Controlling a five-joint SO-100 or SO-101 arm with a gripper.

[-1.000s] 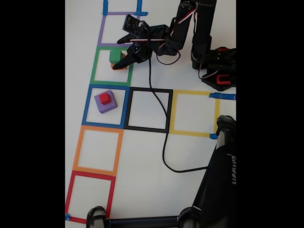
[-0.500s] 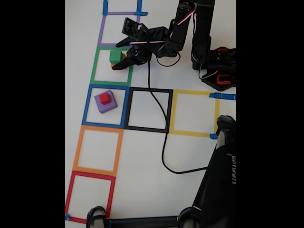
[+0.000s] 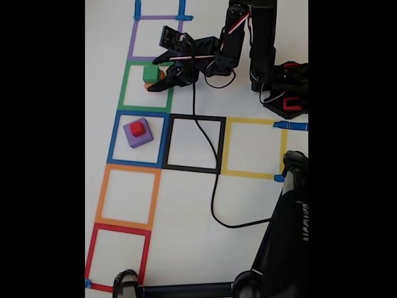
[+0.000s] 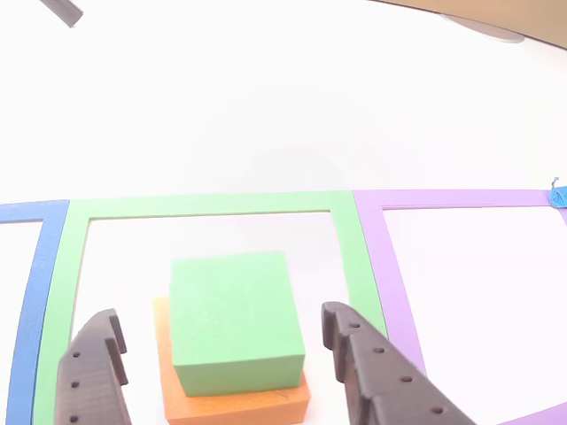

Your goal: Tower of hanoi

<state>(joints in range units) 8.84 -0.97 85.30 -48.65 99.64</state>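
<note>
Green cube (image 4: 232,314) atop orange cube (image 4: 239,398) — claw (image 4: 219,330) spread around both.

The pincer (image 3: 157,74) has stayed at the green cube (image 3: 149,73), its black arm (image 3: 239,34) almost unchanged, and the trailing cable (image 3: 214,180) shifted slightly

The green cube (image 4: 232,314) sits on the orange cube (image 4: 237,400), and both pincer (image 4: 221,341) fingers flank it with a clear gap on each side. Beyond the green cube the white table (image 4: 266,106) lies bare. In the fixed view, past the green cube (image 3: 149,73) toward the bottom, the purple cube (image 3: 138,134) with the red cube (image 3: 136,128) on top stands in the way; a black cable (image 3: 214,186) crosses the black tape square (image 3: 193,144) beside them.
</note>
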